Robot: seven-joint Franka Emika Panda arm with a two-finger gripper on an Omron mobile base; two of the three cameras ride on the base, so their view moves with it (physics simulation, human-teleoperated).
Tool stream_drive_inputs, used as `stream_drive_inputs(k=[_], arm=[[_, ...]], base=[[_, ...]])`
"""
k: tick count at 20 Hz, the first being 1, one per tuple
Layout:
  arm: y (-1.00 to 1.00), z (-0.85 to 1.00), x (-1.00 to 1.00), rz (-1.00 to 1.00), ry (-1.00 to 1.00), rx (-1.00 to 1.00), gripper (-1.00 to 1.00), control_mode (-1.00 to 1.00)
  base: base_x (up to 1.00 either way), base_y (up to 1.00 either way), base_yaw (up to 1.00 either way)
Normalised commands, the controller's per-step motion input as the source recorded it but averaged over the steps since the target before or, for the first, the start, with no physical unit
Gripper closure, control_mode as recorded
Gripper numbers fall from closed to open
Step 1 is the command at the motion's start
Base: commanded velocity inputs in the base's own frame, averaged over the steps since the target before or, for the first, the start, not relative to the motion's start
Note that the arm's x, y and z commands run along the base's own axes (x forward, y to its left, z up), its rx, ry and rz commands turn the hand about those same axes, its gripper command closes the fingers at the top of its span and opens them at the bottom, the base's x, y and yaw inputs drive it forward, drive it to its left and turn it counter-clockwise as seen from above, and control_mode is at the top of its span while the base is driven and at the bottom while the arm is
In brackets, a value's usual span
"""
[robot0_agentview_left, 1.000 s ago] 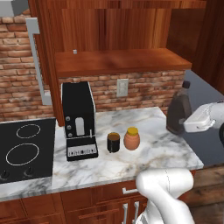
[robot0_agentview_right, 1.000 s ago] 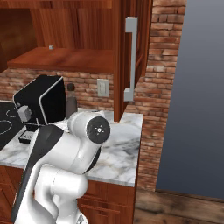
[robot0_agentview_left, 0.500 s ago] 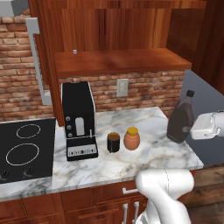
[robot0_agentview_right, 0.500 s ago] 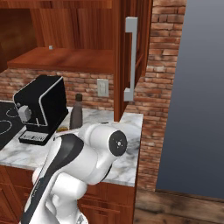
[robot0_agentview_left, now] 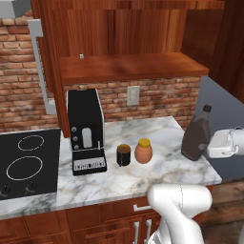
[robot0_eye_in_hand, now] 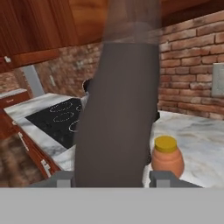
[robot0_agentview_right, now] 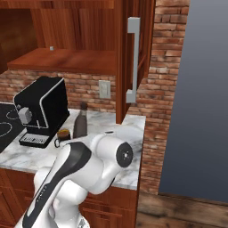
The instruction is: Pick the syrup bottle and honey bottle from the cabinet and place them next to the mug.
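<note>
One tall, rigid syrup bottle (robot0_agentview_left: 196,138), likely top-heavy, sits pinched low on its body in the tool (robot0_eye_in_hand: 111,178), right of the mug (robot0_agentview_left: 123,155).

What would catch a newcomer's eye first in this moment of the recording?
The tall dark syrup bottle, clamped in the gripper at the right end of the marble counter, looms large across the hand view. Next, the squat orange honey bottle beside the dark mug, mid-counter, just right of the black coffee machine.
</note>
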Motion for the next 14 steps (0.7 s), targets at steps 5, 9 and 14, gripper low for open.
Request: stream_drive_inputs(k=[5, 9, 14], arm=[[0.0, -0.27, 0.24, 0.0, 0.0, 0.0, 1.0, -1.0], [0.0, -0.2, 0.28, 0.0, 0.0, 0.0, 1.0, -1.0], [0.0, -0.14, 0.26, 0.0, 0.0, 0.0, 1.0, -1.0]], base=[[0.0, 0.0, 0.0], [0.0, 0.0, 0.0], [0.0, 0.0, 0.0]])
